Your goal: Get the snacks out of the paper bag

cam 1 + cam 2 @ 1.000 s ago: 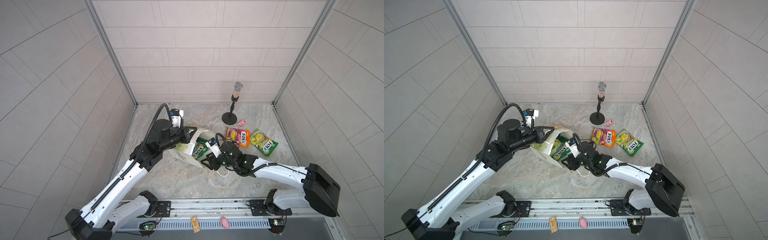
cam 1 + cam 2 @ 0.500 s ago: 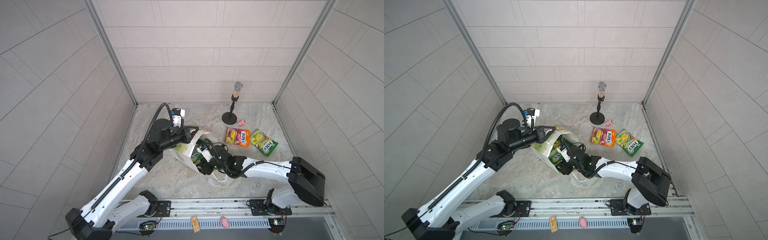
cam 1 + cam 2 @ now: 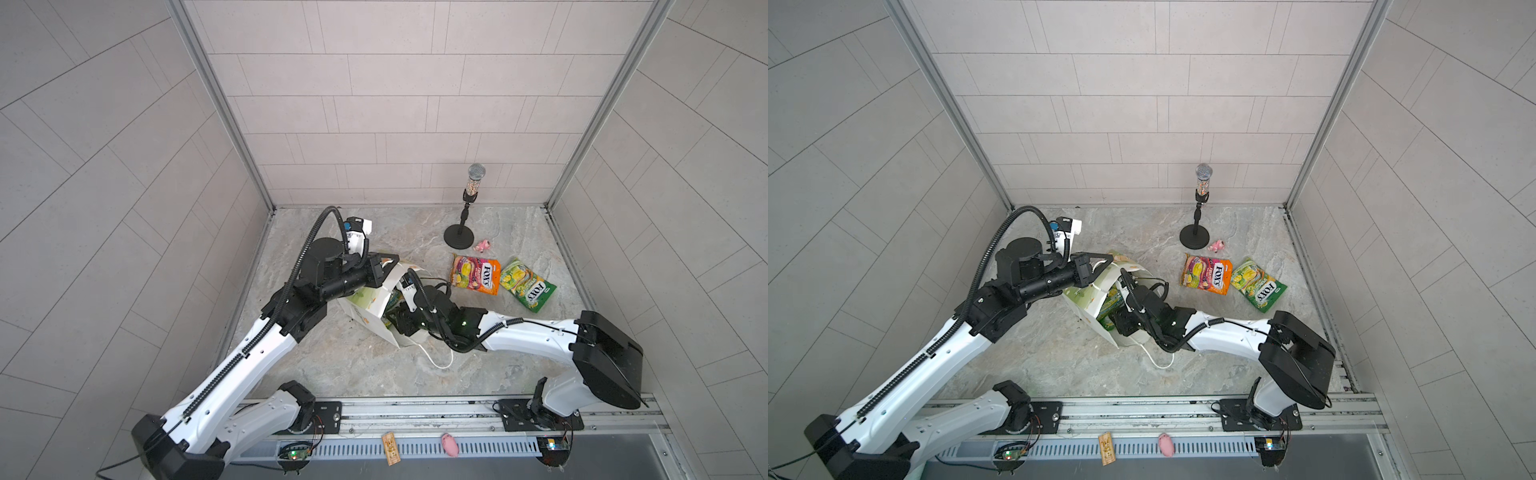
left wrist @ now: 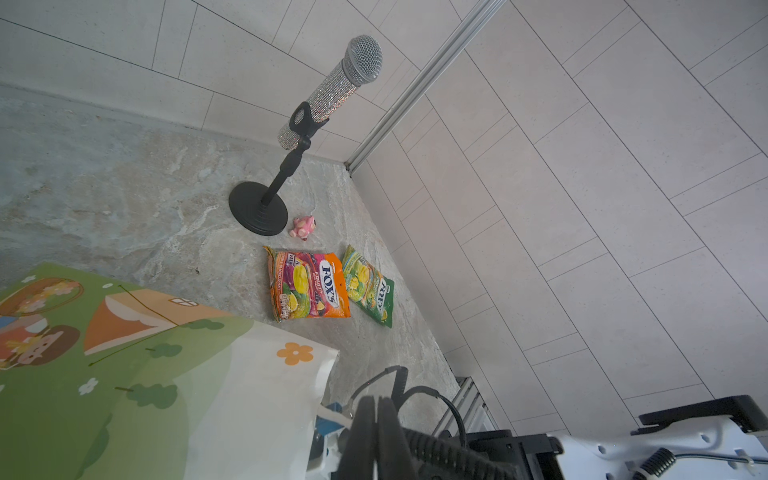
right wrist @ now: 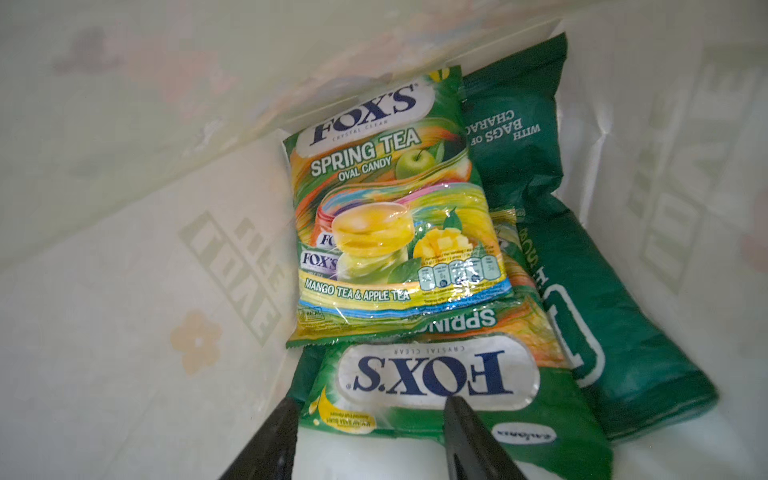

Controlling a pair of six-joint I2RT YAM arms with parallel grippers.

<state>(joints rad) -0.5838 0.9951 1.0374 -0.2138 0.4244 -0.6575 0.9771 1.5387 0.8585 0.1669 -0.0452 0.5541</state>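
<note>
Deep inside the tipped white paper bag (image 3: pixel 374 305), the right gripper (image 5: pixel 372 409) has its jaws apart, straddling the near edge of an upside-down FOX'S packet (image 5: pixel 436 386) w/o clamping it. The left gripper (image 4: pixel 376 405) looks pinched together on the bag's rim, propping the mouth open.

Further in from the right gripper, a FOX'S Spring Tea packet (image 5: pixel 395 199) lies on top, w/ a dark green crisp bag (image 5: pixel 602 291) alongside. An orange FOX'S packet (image 3: pixel 476 275) and a yellow-green FOX'S packet (image 3: pixel 528 286) lie outside, well apart from both grippers.

Best approach, I'd say: nudge fwd and close on the flat crimped seam, not the puffy middle, since the glossy film looks slippery. Then pull straight back out the mouth. The paper is thin, w/ print showing through, and may snag.
</note>
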